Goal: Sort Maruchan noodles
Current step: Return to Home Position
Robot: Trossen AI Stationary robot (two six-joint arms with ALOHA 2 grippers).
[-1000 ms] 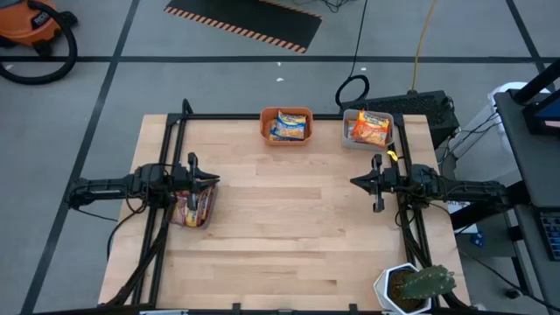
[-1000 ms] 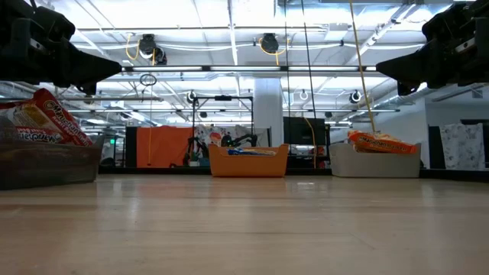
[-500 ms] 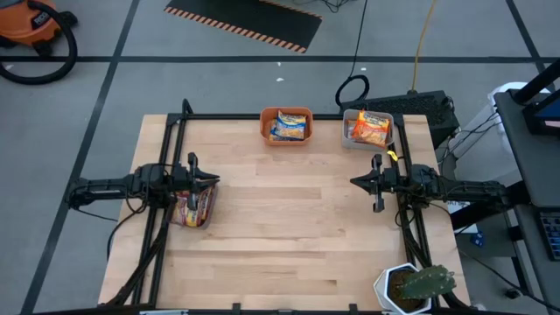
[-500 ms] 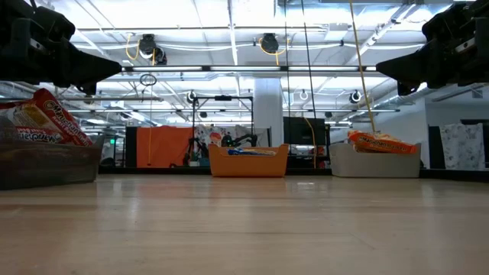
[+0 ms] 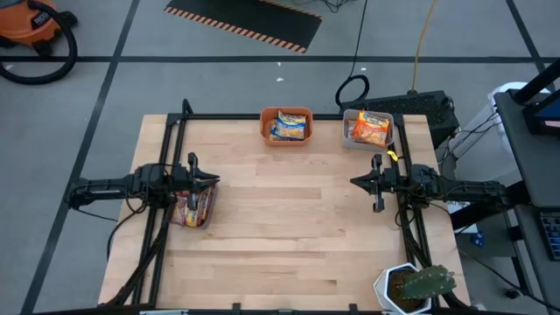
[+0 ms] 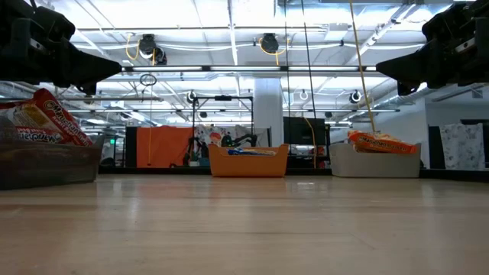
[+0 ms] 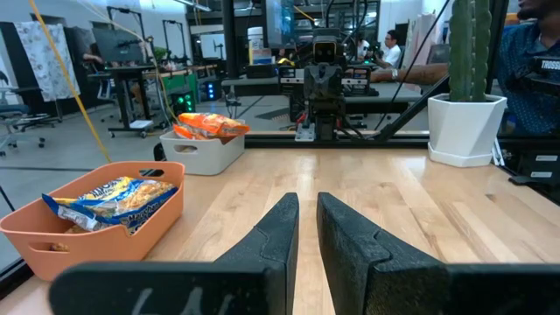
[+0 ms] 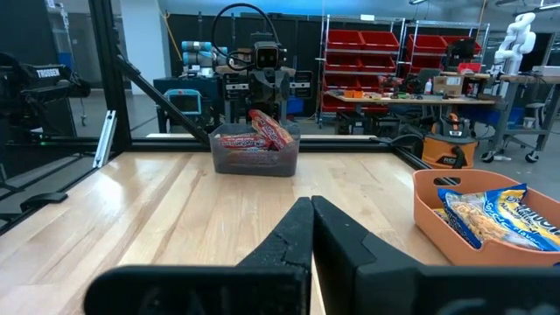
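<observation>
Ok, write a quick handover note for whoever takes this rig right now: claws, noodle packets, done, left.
Left claw: shut, empty, raised above the dark bin at the left of the table.
Right claw: shut, empty, raised at the right side.
Blue-yellow packets in the orange bin, orange packets in the grey bin, red packets in the dark bin.
Done: no packet lies loose on the table; sorting looks complete.
Left: nothing visible to sort; arms look parked.

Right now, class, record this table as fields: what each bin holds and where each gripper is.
Orange bin: blue-yellow noodle packets
Grey bin: orange noodle packets
Dark bin: red noodle packets
Left gripper: shut, empty, above the dark bin, left side of the table
Right gripper: shut, empty, right side, short of the grey bin
</observation>
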